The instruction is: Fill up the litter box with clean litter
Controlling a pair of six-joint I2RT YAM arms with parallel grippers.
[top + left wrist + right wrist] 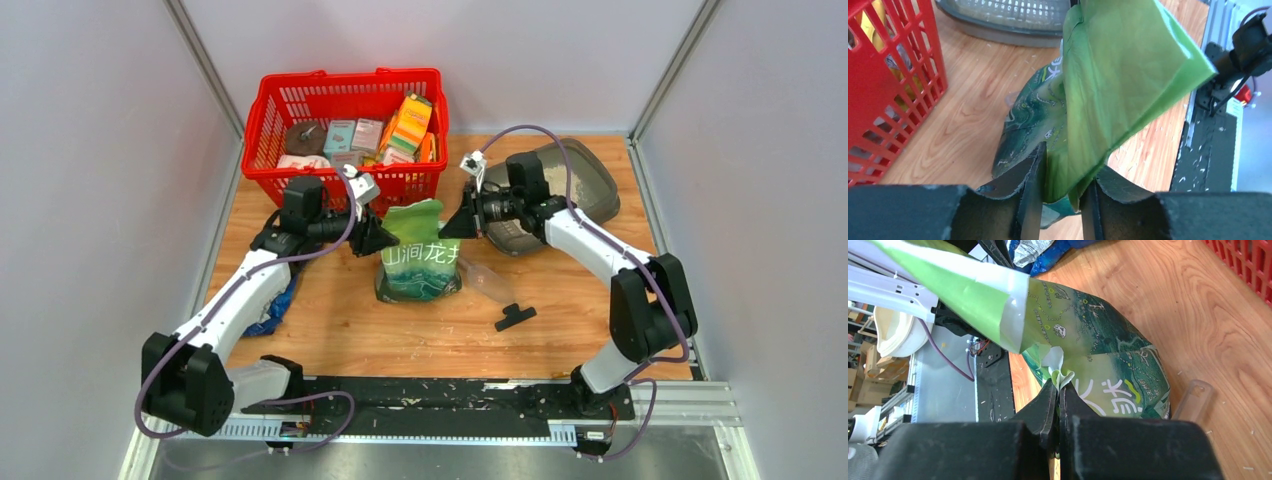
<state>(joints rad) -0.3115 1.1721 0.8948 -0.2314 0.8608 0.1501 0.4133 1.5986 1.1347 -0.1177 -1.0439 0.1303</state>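
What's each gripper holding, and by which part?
Right gripper pinches the pouch by a fold of its side edge. Left gripper stands open around the top flap, not clamped.

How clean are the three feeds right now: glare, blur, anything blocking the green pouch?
Top external: evenly lit, sharp, soft shadows, green pouch plainly readable. Left wrist: the pouch's top flap hangs close to the lens, soft-focused, hiding much of the view, sheen along its right edge. Right wrist: pouch print sharp, its pale seam strip washed out.

The arms (235,300) are white-shelled, with black joints (190,385) and purple cables (523,127).
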